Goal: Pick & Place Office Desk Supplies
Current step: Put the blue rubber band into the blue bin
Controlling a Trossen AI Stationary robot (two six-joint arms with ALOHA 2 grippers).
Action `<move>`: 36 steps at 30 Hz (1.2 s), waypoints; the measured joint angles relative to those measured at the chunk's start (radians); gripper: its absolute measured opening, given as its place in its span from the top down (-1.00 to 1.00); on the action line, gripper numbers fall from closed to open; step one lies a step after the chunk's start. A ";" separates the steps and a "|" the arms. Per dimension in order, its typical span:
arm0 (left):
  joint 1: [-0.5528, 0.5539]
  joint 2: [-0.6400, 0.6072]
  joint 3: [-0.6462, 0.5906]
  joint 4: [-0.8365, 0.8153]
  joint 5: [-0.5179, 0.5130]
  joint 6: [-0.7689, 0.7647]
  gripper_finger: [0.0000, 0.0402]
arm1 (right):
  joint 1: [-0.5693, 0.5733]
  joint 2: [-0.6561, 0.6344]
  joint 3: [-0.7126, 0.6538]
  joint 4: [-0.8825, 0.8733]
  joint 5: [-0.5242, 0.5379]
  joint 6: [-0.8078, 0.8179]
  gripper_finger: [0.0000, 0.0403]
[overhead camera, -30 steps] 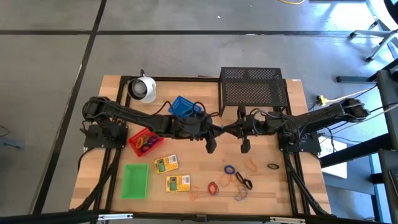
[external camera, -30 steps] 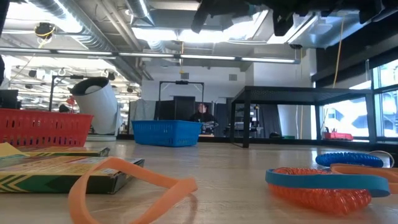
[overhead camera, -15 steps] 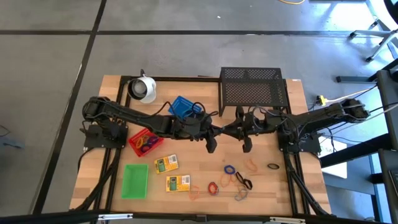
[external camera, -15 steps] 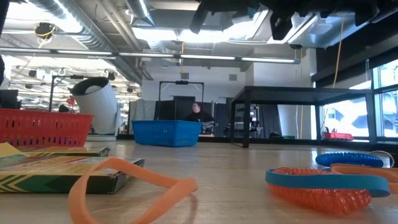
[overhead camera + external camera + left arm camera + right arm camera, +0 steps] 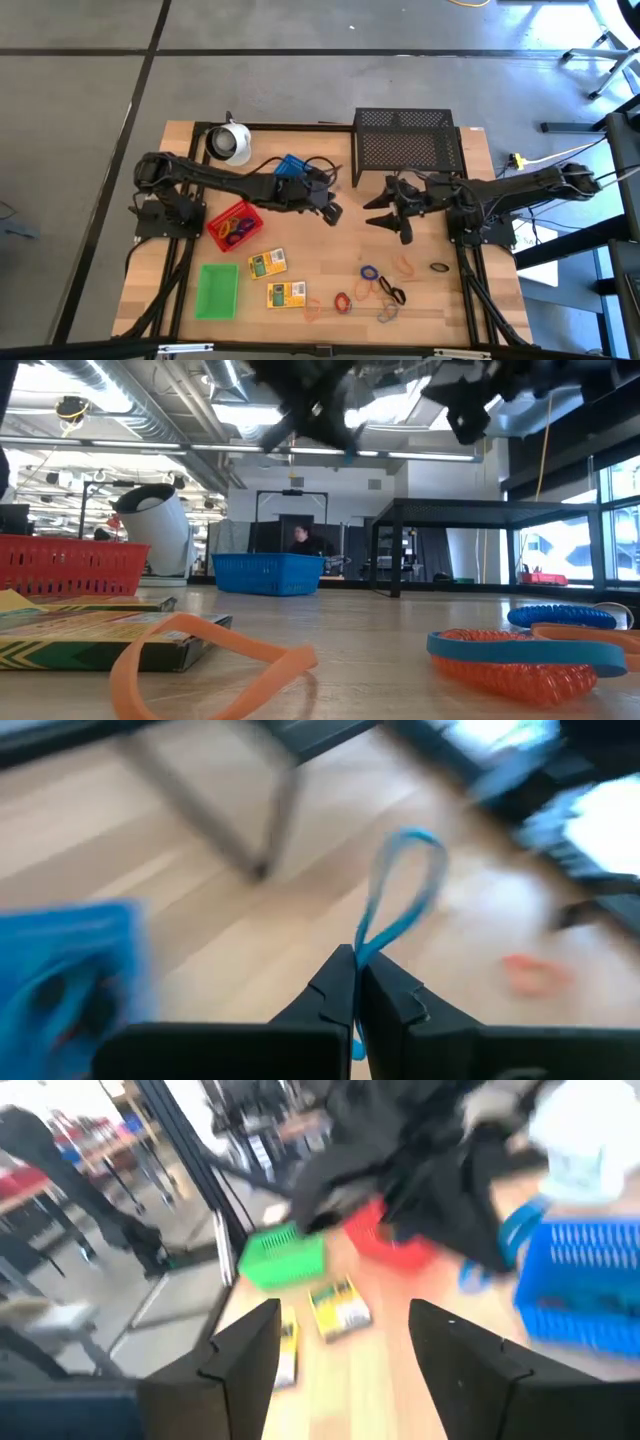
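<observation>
Left hand [image 5: 356, 982] (pinched) on blue loop [image 5: 405, 890]

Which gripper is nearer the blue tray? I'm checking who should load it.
Left. The left gripper, pinching a blue loop, hangs just beside the blue tray. The right gripper is farther off, below the black rack.

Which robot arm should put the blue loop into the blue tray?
Left. Its left gripper already pinches the blue loop and hangs beside the blue tray; the right gripper is open, empty and farther off.
</observation>
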 joint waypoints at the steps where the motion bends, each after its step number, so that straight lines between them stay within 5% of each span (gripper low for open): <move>1: 0.015 0.000 0.000 -0.060 0.000 -0.022 0.99 | 0.000 -0.008 0.000 -0.040 0.000 0.019 -0.11; 10: 0.190 0.002 0.000 -0.379 -0.001 -0.092 0.98 | 0.001 -0.016 0.000 -0.411 0.001 0.197 0.00; 19: 0.316 0.009 0.000 -0.385 0.027 -0.054 0.98 | 0.007 -0.003 0.000 -0.721 0.004 0.405 0.11; 36: 0.342 0.111 0.000 -0.401 0.154 -0.054 0.98 | 0.195 -0.003 0.000 -0.901 -0.049 0.635 0.19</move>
